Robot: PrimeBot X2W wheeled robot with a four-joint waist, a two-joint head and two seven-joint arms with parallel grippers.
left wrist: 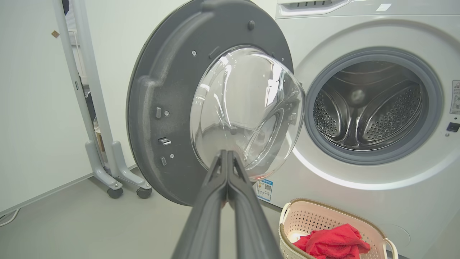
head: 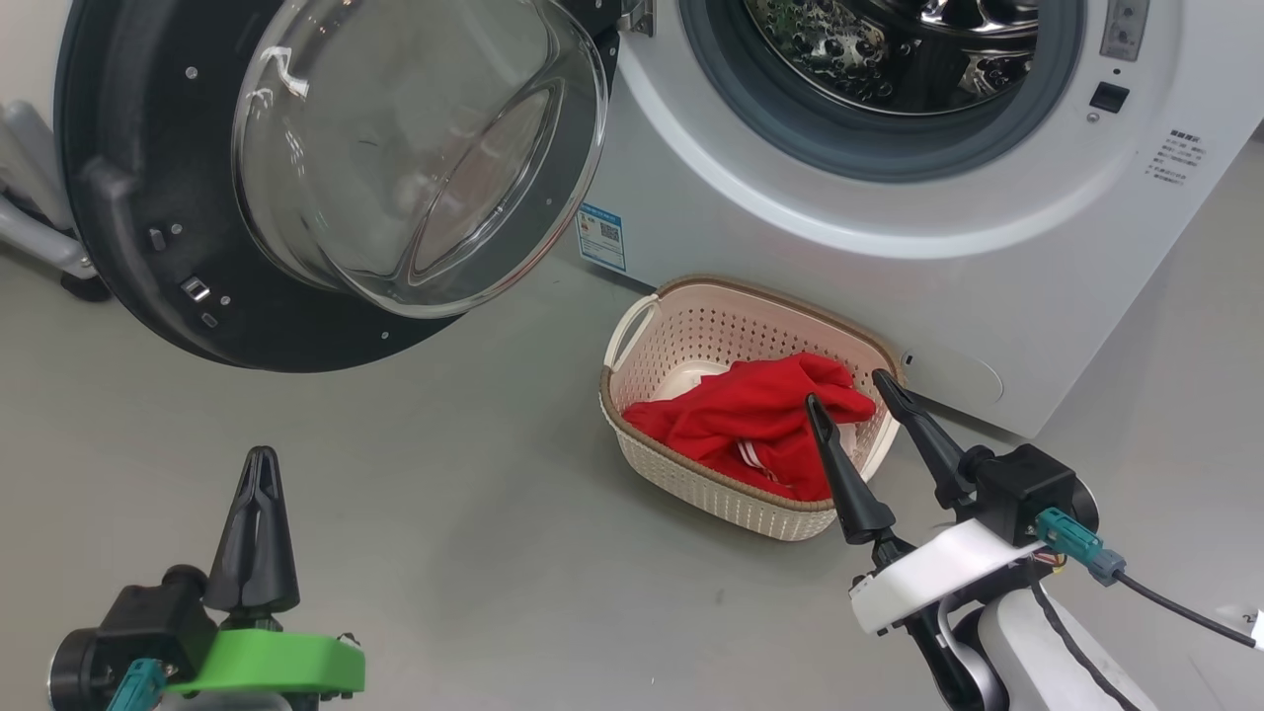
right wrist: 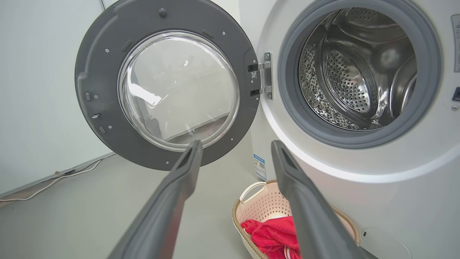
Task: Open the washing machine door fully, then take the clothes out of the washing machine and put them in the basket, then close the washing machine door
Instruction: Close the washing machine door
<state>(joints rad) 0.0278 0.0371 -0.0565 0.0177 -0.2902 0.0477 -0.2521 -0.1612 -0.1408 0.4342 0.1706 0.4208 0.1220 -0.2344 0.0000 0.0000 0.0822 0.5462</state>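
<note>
At the lower left of the head view we see our left gripper (head: 259,456), its two fingers pressed together with nothing between them. It hangs over the grey floor (head: 474,533), well apart from everything else. Up and to its right the washing machine door (head: 128,217) stands swung wide to the left, its glass bowl (head: 415,148) bulging toward us.

With the clothes out, we judge the step in hand to be closing that door. To do it well, we would use the closed left gripper as a blunt pusher. We would reach round the door's free edge, the one far from the hinge (right wrist: 265,75), and press on the dark frame rather than the glass. Then we would follow the door's arc round to the right until it shuts against the washing machine (head: 790,227). A glancing push could slip off the edge, so steady contact matters. We think the right arm should stay out of the door's sweep.

Further right, the basket (head: 750,286) sits on the floor just in front of the machine, below the opening. The clothes (head: 750,415) lie inside it, a red heap filling the near part, with white stripes showing at the front edge. Our right gripper (head: 844,388) hovers over the basket's right end, fingers spread apart and holding nothing. Furthest right, the drum (head: 889,49) looks empty in both wrist views.
</note>
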